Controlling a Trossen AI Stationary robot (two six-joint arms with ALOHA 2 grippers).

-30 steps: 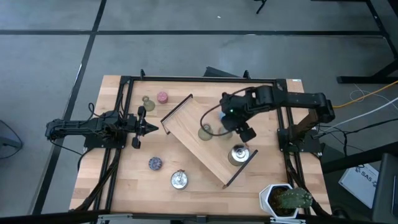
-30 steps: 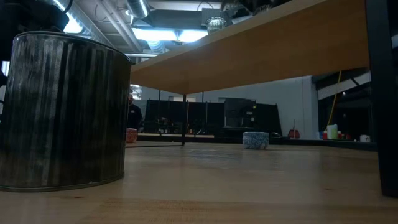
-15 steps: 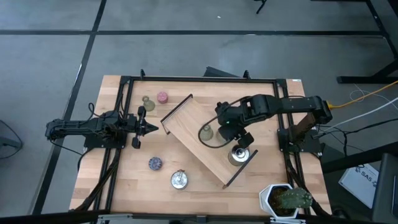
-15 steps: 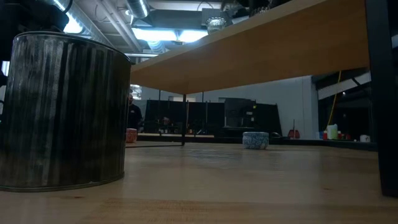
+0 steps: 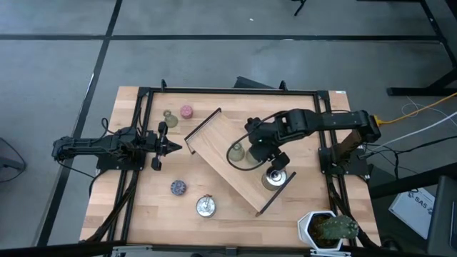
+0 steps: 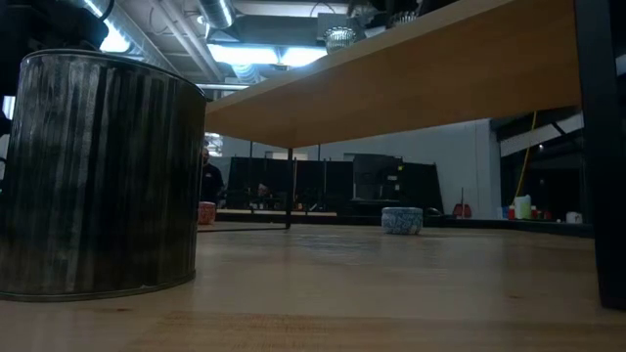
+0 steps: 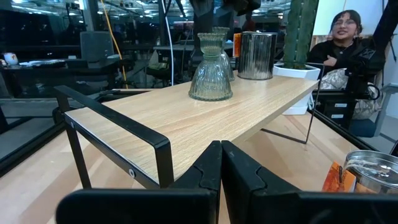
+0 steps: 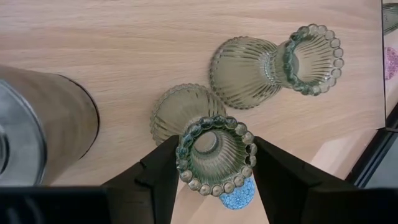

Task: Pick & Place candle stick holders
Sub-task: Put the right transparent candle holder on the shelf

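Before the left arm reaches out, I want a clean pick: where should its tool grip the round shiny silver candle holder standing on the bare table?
Probably across the outer wall of the round shiny silver candle holder, near its rim, straight down from above. It stands upright with bare wooden table around it; the small bluish holder sits apart.

One camera looks straight down on the whole table (image 5: 221,207); another sits at tabletop level. Both wrist cameras closely frame the wooden tray (image 7: 205,124).
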